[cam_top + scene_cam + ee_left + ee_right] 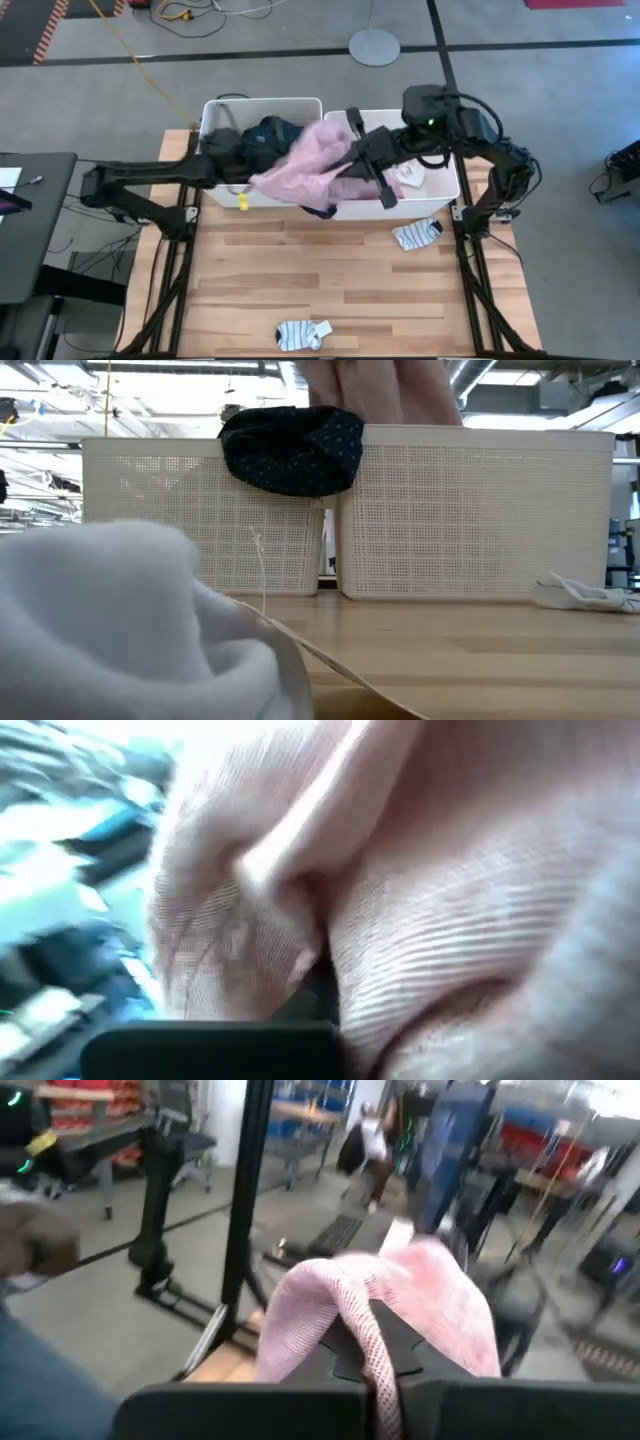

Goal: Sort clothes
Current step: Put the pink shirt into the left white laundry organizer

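Pale wooden surface (300,265) lies below me, with two white bins at its far edge: the left bin (225,110) and the right bin (440,195). Both my pincers are up over the seam between them, pinching the same pink top (300,165). My left pincer (240,160) is pressed together on the cloth, ribbed fabric (400,920) filling its view. My right pincer (362,152) is clamped on the cloth too, a pink fold (400,1300) bunched across its fingers. So the top is bunched around my pincers, which are close together, and hangs out past them over the bins' shared walls. I judge the next move turns on which bin it must drop into; both pincers are over the seam.

Beneath the top, a navy dotted piece (295,448) hangs over the left bin's near rim, where it could snag. One striped sock (417,234) lies just near-side of my right pincer, another (302,334) well apart at the surface's near edge.
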